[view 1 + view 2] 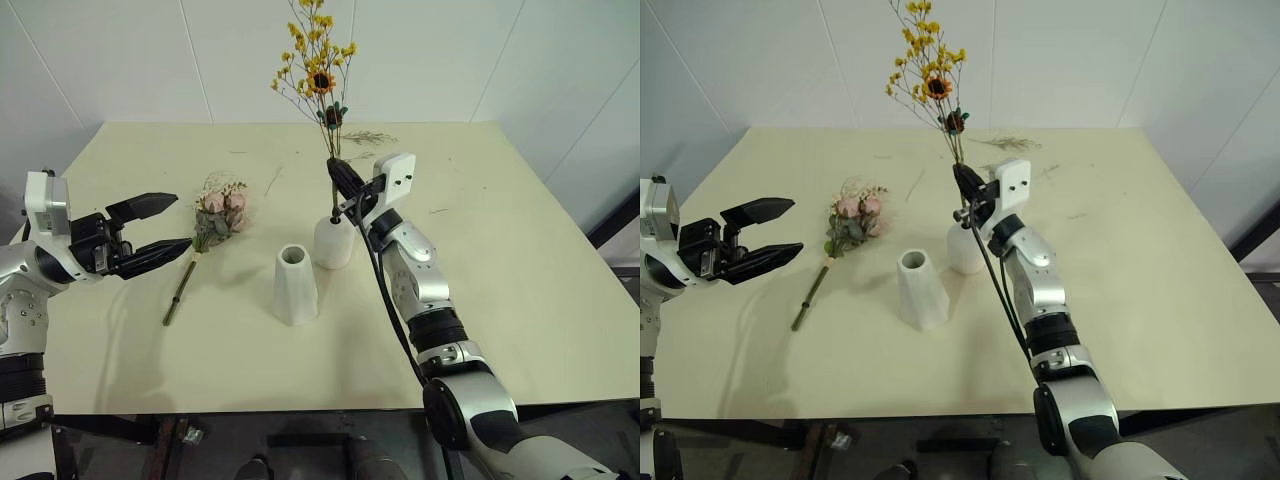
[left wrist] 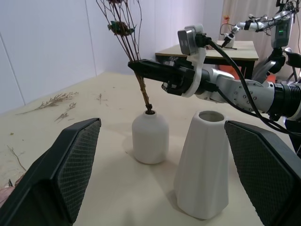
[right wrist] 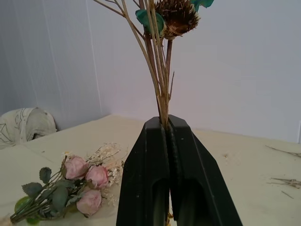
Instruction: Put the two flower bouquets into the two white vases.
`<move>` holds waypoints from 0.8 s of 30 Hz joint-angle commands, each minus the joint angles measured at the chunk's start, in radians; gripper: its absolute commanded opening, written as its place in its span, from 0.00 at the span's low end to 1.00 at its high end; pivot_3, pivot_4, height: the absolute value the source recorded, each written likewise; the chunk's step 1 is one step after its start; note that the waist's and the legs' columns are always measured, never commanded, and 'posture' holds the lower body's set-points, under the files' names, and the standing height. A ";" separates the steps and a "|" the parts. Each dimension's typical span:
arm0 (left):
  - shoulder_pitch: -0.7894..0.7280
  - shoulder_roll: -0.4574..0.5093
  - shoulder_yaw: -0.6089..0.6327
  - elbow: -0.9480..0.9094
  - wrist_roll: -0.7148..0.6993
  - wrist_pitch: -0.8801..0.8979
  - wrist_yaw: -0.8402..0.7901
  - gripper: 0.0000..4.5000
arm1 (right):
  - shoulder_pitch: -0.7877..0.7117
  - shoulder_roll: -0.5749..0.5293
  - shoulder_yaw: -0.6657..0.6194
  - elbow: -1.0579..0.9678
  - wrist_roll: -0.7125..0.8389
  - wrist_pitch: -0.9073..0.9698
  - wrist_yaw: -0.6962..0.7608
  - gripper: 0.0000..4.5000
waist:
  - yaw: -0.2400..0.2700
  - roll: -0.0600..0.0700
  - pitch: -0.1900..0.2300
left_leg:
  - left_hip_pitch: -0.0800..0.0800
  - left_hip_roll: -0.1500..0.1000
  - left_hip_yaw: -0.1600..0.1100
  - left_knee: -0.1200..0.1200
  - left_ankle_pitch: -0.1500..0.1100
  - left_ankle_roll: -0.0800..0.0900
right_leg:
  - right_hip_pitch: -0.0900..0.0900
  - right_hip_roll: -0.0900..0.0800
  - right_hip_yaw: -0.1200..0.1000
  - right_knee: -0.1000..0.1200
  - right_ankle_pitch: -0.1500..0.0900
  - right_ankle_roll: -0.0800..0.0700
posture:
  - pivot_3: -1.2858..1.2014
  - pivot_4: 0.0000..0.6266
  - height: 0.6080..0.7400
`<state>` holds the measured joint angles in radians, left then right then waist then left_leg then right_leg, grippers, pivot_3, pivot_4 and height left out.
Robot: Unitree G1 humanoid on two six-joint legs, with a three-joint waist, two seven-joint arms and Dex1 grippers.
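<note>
Standing nearly upright, the yellow bouquet [image 1: 318, 75] has its stem end in the mouth of the rounded matte vase [image 1: 333, 242], clenched by the raised right hand [image 1: 343, 177]. Stems toward the robot, the rose bouquet [image 1: 212, 226] lies flat on the surface [image 1: 500, 260] near the released left hand [image 1: 160, 226], left of the faceted cone vase [image 1: 295, 285].

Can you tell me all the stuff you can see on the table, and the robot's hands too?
Yellow flower bouquet: one, yellow with a small sunflower, upright, stems in the mouth of the short vase.
Short vase: one, white, table middle.
Tall vase: one, white, empty, beside the short vase.
Pink rose bouquet: one, pink and green, lying on the table.
Dried sprigs: a few, pale, far table side.
Table: one, cream.
Left hand: black fingers, open, near the roses.
Right hand: shut on the yellow bouquet's stems.
</note>
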<state>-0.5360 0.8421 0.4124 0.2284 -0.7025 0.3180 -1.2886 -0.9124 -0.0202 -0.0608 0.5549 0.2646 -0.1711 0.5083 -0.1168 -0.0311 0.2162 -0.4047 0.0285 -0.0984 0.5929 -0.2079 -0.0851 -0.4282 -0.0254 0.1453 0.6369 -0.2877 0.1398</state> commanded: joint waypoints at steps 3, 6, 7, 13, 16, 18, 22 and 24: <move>-0.016 0.001 0.011 -0.021 -0.008 -0.011 0.004 1.00 | 0.012 0.006 0.006 -0.004 -0.007 -0.033 0.011 0.00 | -0.001 0.000 0.000 | 0.000 0.000 0.000 0.000 0.000 0.000 | 0.000 0.000 0.000 0.000 0.000 0.000 | 0.52 0.24 1.00; -0.016 0.002 0.010 -0.021 -0.008 -0.011 0.004 1.00 | 0.019 0.007 0.005 0.016 -0.015 -0.044 0.010 0.00 | -0.001 0.000 0.000 | 0.000 0.000 0.000 0.000 0.000 0.000 | 0.000 0.000 0.000 0.000 0.000 0.000 | 0.52 0.24 1.00; -0.016 0.002 0.010 -0.020 -0.007 -0.011 0.004 1.00 | 0.018 0.007 0.005 0.023 -0.016 -0.049 0.010 0.00 | -0.001 0.000 0.000 | 0.000 0.000 0.000 0.000 0.000 0.000 | 0.000 0.000 0.000 0.000 0.000 0.000 | 0.52 0.24 1.00; -0.023 0.000 0.005 -0.021 -0.006 -0.011 0.008 1.00 | 0.007 0.009 0.005 0.082 -0.028 -0.086 0.007 0.00 | -0.001 0.000 0.000 | 0.000 0.000 0.000 0.000 0.000 0.000 | 0.000 0.000 0.000 0.000 0.000 0.000 | 0.52 0.24 1.00; -0.025 -0.001 0.004 -0.021 -0.006 -0.011 0.010 1.00 | 0.010 0.010 0.003 0.108 -0.034 -0.108 0.008 0.00 | -0.001 0.000 0.000 | 0.000 0.000 0.000 0.000 0.000 0.000 | 0.000 0.000 0.000 0.000 0.000 0.000 | 0.52 0.24 1.00; -0.023 -0.002 0.003 -0.023 -0.006 -0.011 0.011 1.00 | 0.025 0.008 0.009 0.114 -0.042 -0.123 0.014 0.00 | -0.001 0.000 0.000 | 0.000 0.000 0.000 0.000 0.000 0.000 | 0.000 0.000 0.000 0.000 0.000 0.000 | 0.52 0.24 1.00; -0.022 -0.007 -0.001 -0.030 -0.007 -0.009 0.017 1.00 | 0.056 0.006 0.019 0.107 -0.050 -0.140 0.028 0.00 | -0.001 0.000 0.000 | 0.000 0.000 0.000 0.000 0.000 0.000 | 0.000 0.000 0.000 0.000 0.000 0.000 | 0.52 0.24 1.00; -0.019 -0.008 0.000 -0.036 -0.009 -0.007 0.019 1.00 | 0.064 0.007 0.021 0.098 -0.052 -0.140 0.029 0.00 | 0.000 0.000 0.000 | 0.000 0.000 0.000 0.000 0.000 0.000 | 0.000 0.000 0.000 0.000 0.000 0.000 | 0.52 0.24 1.00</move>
<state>-0.5417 0.8294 0.4026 0.2282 -0.7021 0.3178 -1.2737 -0.8414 -0.0159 -0.0434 0.6868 0.2099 -0.2849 0.5282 -0.1172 -0.0312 0.2162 -0.4046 0.0285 -0.0984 0.5929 -0.2079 -0.0852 -0.4281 -0.0253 0.1453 0.6369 -0.2877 0.1398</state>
